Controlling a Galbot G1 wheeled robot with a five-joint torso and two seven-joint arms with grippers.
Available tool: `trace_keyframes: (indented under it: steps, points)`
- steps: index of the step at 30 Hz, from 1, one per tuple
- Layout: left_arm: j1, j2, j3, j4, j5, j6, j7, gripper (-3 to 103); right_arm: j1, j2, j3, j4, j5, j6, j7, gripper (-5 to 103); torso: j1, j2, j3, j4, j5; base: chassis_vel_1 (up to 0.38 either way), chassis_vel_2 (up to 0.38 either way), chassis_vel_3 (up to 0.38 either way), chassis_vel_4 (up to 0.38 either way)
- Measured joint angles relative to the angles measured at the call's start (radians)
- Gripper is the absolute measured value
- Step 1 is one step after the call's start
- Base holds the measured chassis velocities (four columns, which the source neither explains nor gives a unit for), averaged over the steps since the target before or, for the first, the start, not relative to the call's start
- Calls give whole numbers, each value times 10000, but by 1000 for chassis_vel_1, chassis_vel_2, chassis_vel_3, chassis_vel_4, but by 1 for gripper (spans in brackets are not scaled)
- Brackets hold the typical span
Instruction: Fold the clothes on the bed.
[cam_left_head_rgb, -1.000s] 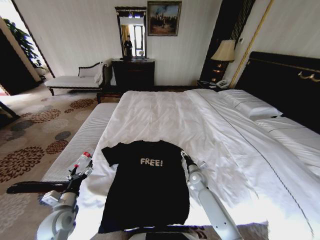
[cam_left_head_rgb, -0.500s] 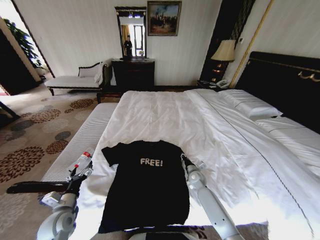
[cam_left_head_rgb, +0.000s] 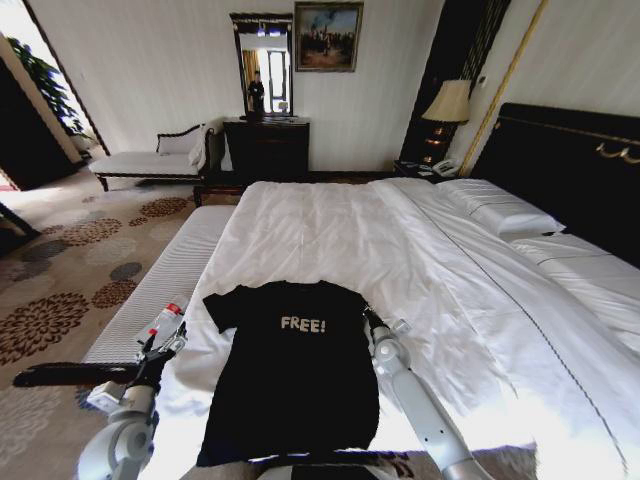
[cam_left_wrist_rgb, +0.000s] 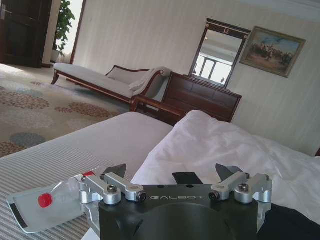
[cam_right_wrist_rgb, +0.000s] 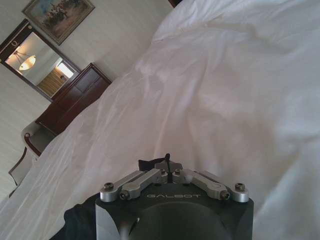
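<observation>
Right gripper (cam_right_wrist_rgb: 168, 165) has drawn back slightly, pinching the T-shirt (cam_left_head_rgb: 295, 370) sleeve; left gripper (cam_left_wrist_rgb: 172, 172) stays spread.

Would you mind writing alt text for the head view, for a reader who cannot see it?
A black T-shirt printed "FREE!" lies flat on a large white bed, with the right tool at its sleeve edge and the left tool off its other side. A dresser and mirror stand behind.
</observation>
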Motion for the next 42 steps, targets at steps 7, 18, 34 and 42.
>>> trace_keyframes:
  steps: [7, 18, 34, 42]
  points:
    - [-5, 1, 23, 31, 0, -19, 0, 100, 337, -127, -106, -107, -192, 78, -121, 0, 0, 0, 0, 0, 0, 0, 0, 0, 0]
    - [-41, 76, 41, 23, -27, -28, -9, 100, 158, -181, -66, 12, -506, 71, 99, 0, 0, -1, 0, 0, 0, 0, 0, 0, 0]
    - [-638, 412, 317, -28, -704, 563, -472, 100, -1435, -101, 1600, 2394, -913, 1051, -40, 52, 0, 0, 0, 3, 0, 0, 0, 0, 0]
    - [-2213, 876, 1088, 731, -2705, 2111, -2064, 100, -2917, 297, 2188, 4293, -699, 992, 383, 79, 0, 0, -1, -3, -1, 0, 0, 0, 0]
